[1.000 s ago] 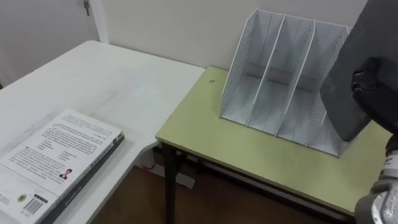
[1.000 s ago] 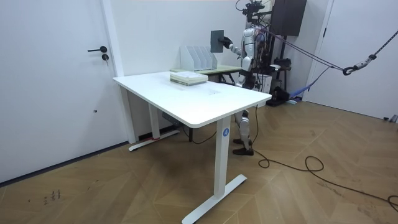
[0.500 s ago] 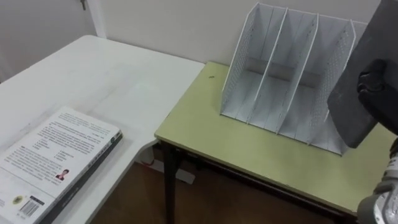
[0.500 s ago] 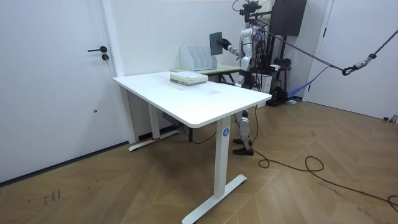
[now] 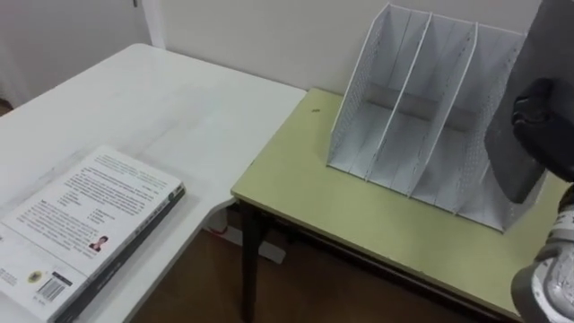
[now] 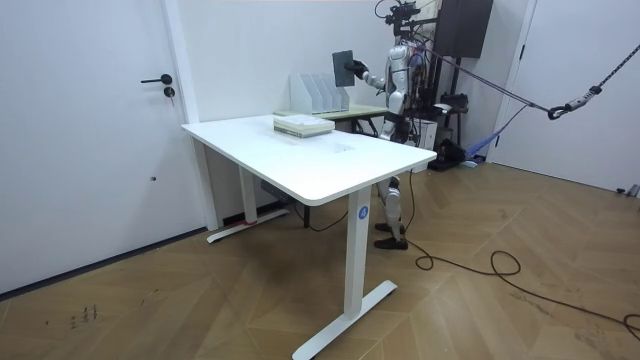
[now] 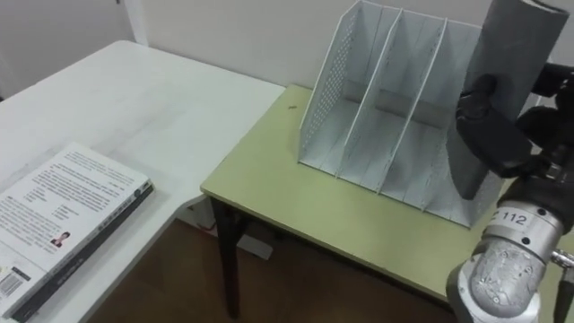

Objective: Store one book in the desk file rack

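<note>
A stack of books (image 7: 63, 215) lies flat at the near left of a white surface (image 7: 152, 99), printed cover uppermost. To its right, and just beside the white surface, stands a lower pale green surface (image 7: 341, 215). It carries a white perforated file rack (image 7: 377, 99) set toward the wall, its open compartments facing the robot.

At the rack's right end the robot's right hand (image 7: 489, 130) is raised off the surface, fingers curled round a dark grey book (image 7: 520, 45). The book is held nearly upright with a slight tilt. Its lower corner hangs in front of the rightmost compartment (whether it touches the rack's wall cannot be told), and its upper part rises above the rack's top edge.

In the room view a white door (image 6: 100, 140) is at the left. The white surface (image 6: 300, 150) fills the middle ground with the stack of books (image 6: 302, 125) on its far part. Behind it the file rack (image 6: 320, 92) sits on the green surface (image 6: 350, 113). The robot stands upright at that surface's far side, toward the room view's right, with the grey book (image 6: 343, 66) held out at chest height over the rack.
</note>
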Motion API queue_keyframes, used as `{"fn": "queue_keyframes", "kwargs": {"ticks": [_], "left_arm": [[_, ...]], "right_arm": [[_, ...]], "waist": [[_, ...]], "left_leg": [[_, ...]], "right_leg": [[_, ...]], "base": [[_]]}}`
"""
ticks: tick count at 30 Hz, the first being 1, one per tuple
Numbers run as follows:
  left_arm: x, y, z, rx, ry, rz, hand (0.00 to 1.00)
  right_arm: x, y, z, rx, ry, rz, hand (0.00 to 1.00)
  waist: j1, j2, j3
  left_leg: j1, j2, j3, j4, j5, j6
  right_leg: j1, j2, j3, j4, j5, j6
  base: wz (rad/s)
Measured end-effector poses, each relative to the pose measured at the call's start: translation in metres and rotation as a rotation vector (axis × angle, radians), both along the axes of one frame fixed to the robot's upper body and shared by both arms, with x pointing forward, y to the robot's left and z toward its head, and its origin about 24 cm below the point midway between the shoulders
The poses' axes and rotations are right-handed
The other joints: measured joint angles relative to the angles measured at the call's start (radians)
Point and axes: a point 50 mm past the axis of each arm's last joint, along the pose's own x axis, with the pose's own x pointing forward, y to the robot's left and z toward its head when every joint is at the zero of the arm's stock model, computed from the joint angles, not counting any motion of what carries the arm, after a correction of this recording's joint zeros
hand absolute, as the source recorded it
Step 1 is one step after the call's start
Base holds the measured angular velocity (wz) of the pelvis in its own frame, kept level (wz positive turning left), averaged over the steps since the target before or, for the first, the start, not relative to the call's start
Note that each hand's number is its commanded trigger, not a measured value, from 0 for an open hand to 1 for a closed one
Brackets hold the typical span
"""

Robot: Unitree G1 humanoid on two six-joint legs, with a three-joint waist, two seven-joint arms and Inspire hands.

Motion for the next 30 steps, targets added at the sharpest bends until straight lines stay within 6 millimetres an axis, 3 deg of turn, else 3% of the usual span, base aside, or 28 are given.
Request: {"fn": "queue_keyframes", "kwargs": {"ticks": [4,11,20,30], "left_arm": [[-0.001,0.0,0.0,-0.001,0.008,0.003,0.0],[-0.002,0.001,0.0,-0.003,0.007,0.012,0.0],[-0.001,0.001,0.0,-0.017,0.011,0.016,0.0],[0.001,0.0,-0.001,-0.026,0.024,0.015,0.0]], "right_arm": [[0.007,-0.005,0.006,0.008,-0.023,-0.022,1.0],[0.015,-0.01,0.01,0.005,-0.027,-0.045,1.0],[0.026,-0.014,0.003,0.002,0.035,-0.057,1.0],[0.042,-0.017,0.01,0.018,0.052,-0.062,1.0]], "waist": [[0.001,0.001,-0.0045],[0.008,-0.008,0.0015],[0.022,-0.01,0.0034],[0.027,-0.01,0.0024]], "left_leg": [[0.006,0.0,0.001,0.001,0.0,0.0],[0.02,0.0,-0.005,0.001,0.0,-0.001],[0.019,-0.002,-0.035,0.001,0.001,-0.001],[0.015,-0.002,-0.048,0.001,0.001,-0.001]], "right_leg": [[0.005,0.0,0.0,0.0,0.0,0.0],[0.025,0.0,-0.004,-0.011,0.001,-0.001],[0.039,-0.003,-0.026,-0.018,0.003,0.0],[0.046,-0.004,-0.026,-0.034,0.004,0.001]], "base": [[0.0],[0.01],[0.08],[0.02]]}}
